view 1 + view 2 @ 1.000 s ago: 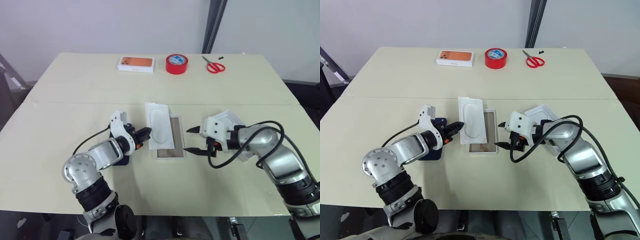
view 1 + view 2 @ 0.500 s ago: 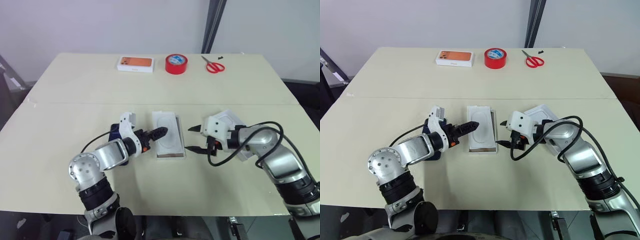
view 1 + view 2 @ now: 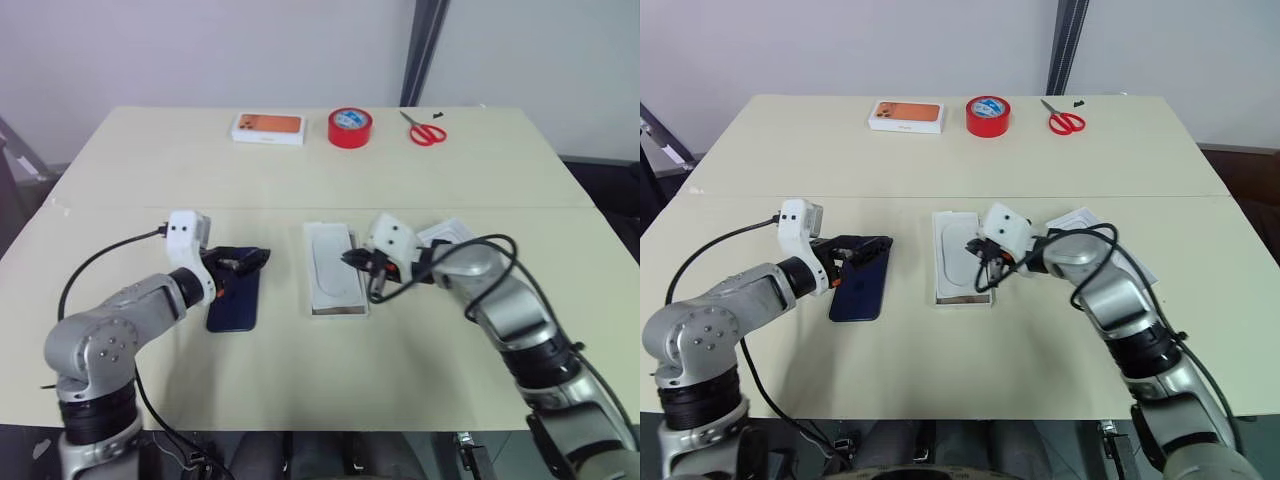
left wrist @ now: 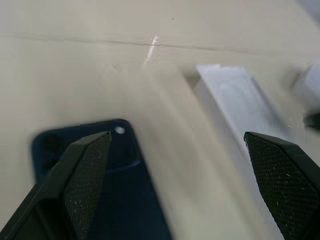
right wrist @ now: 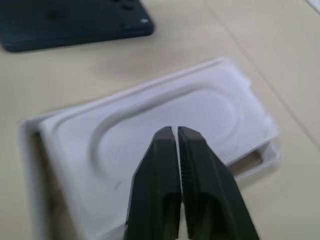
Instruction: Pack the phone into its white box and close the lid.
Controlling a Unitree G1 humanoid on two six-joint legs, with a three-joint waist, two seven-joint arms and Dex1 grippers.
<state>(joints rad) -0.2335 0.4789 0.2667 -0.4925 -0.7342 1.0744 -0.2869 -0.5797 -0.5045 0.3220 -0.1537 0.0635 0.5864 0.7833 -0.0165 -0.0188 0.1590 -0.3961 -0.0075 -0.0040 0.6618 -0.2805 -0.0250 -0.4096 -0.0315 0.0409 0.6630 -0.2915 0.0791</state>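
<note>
Since a second ago, left gripper (image 3: 855, 249) has pulled back to the left and spread wide; it hangs over the far end of the phone (image 3: 861, 281), gripping nothing. Right gripper (image 5: 173, 137) has swung left, fingers pressed together, tips over the white insert (image 3: 962, 254), which now lies askew on the white box (image 3: 336, 306) at table (image 3: 330, 390) centre. Phone flat on table, left of box. Lid (image 3: 1090, 224) right of box, partly behind right arm.
</note>
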